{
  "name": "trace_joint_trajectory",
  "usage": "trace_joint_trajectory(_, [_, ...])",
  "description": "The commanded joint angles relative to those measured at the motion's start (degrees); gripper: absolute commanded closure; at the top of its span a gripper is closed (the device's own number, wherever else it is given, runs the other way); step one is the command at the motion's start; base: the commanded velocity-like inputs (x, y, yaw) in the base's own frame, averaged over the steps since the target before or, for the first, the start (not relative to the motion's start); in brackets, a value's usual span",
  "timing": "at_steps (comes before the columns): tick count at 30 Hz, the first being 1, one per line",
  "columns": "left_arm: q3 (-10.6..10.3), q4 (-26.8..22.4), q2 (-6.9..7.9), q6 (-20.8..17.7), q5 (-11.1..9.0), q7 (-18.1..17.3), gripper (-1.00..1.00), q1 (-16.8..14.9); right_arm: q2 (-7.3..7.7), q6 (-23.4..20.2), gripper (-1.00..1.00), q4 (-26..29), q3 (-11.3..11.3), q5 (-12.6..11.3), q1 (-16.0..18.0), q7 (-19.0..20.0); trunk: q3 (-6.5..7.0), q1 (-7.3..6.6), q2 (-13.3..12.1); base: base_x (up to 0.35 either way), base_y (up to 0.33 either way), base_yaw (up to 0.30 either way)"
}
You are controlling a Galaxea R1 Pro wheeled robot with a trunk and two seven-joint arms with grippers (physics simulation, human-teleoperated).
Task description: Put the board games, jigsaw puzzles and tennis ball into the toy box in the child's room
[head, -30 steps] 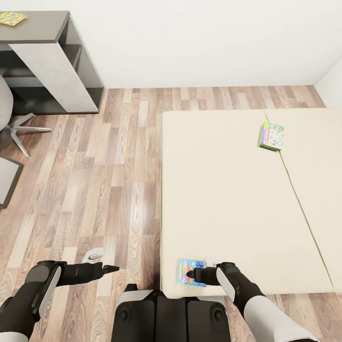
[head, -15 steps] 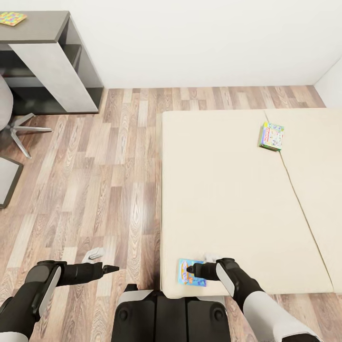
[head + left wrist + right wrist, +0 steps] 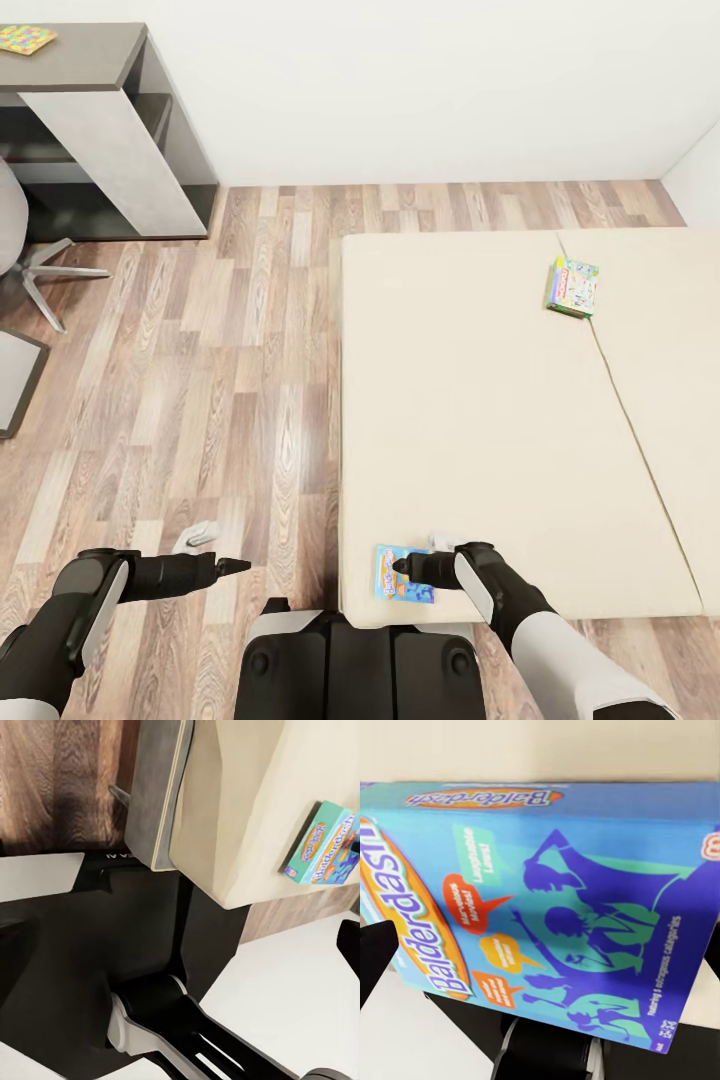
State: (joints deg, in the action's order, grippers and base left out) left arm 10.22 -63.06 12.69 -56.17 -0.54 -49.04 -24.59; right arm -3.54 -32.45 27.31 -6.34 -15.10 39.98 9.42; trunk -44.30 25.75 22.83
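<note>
A blue board game lies flat at the near left corner of the bed; its printed cover is close up in the right wrist view and also shows in the left wrist view. My right gripper is over that box, open, with a dark finger at either side of it. A second board game, green, rests further back on the mattress. My left gripper hangs open over the floor, holding nothing. A jigsaw puzzle lies on the table at the far left.
Wood-plank floor runs between the bed and the table. A grey swivel chair stands by the table. A small grey part of my left gripper shows against the floor. White walls close off the back.
My right gripper has shifted slightly further over the blue box. The left arm, both boxes and the view are unchanged.
</note>
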Motion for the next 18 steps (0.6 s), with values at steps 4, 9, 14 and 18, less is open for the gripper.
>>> trace_joint_trajectory(4, [0.07,-0.03,0.0,-0.43,-0.02,-0.17,-1.0,-0.02,0.03,-0.25,-1.0,0.05,-0.16,-0.19,0.01,-0.02,-0.06,0.03,0.09,0.0,0.085,0.0])
trace_joint_trajectory(9, [0.07,-0.04,-0.01,-0.43,-0.04,-0.18,-1.0,-0.02,0.02,-0.25,-1.0,0.03,-0.16,-0.19,0.01,-0.07,-0.06,0.03,0.09,0.0,0.041,0.0])
trace_joint_trajectory(14, [0.07,-0.02,0.0,-0.43,-0.04,-0.22,-1.0,-0.02,0.02,-0.25,-1.0,0.03,-0.16,-0.19,0.01,-0.1,-0.06,0.03,0.09,0.0,0.108,0.0])
trace_joint_trajectory(18, [0.07,-0.04,0.01,-0.43,-0.04,-0.29,-1.0,-0.02,0.02,-0.25,-1.0,0.02,-0.16,-0.19,0.01,-0.11,-0.06,0.03,0.09,0.0,0.045,0.0])
